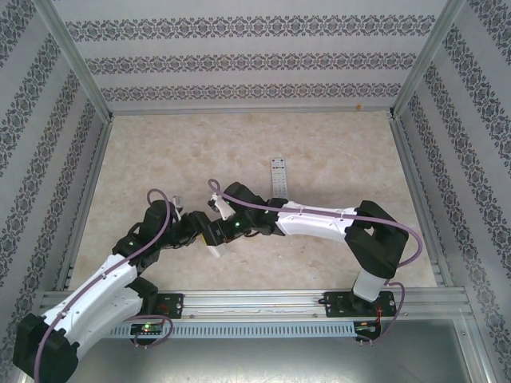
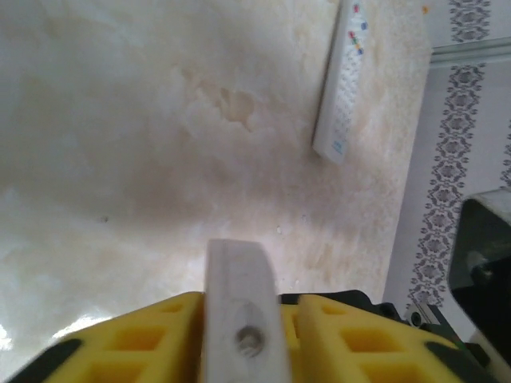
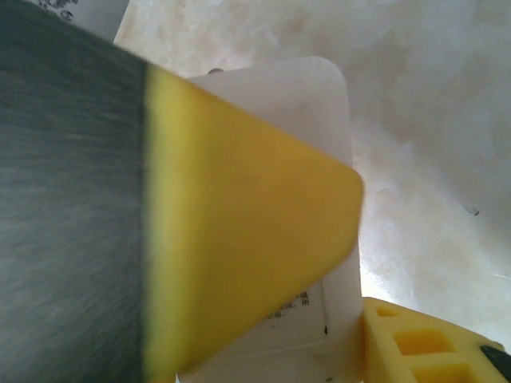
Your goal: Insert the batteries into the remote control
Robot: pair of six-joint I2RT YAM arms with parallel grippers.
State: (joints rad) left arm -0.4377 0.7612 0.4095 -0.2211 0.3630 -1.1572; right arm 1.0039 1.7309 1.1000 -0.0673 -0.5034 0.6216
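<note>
A white remote [image 1: 216,249] is held above the table where the two arms meet. My left gripper [image 2: 239,307] is shut on it; its narrow white edge with a screw hole [image 2: 237,279] rises between the yellow fingers [image 2: 343,335]. My right gripper [image 3: 347,319] is shut on the same remote, whose labelled back [image 3: 315,104] shows between a large blurred yellow finger [image 3: 239,231] and the second finger [image 3: 423,343]. Another white remote [image 1: 279,176] with coloured buttons lies flat on the table beyond the grippers [image 2: 342,88]. The batteries are out of view.
The beige marbled tabletop [image 1: 160,152] is fenced by an aluminium frame and patterned walls [image 1: 255,56]. A patterned wall [image 2: 459,159] stands close behind the lying remote. The right arm's black body [image 2: 487,263] shows at the edge of the left wrist view.
</note>
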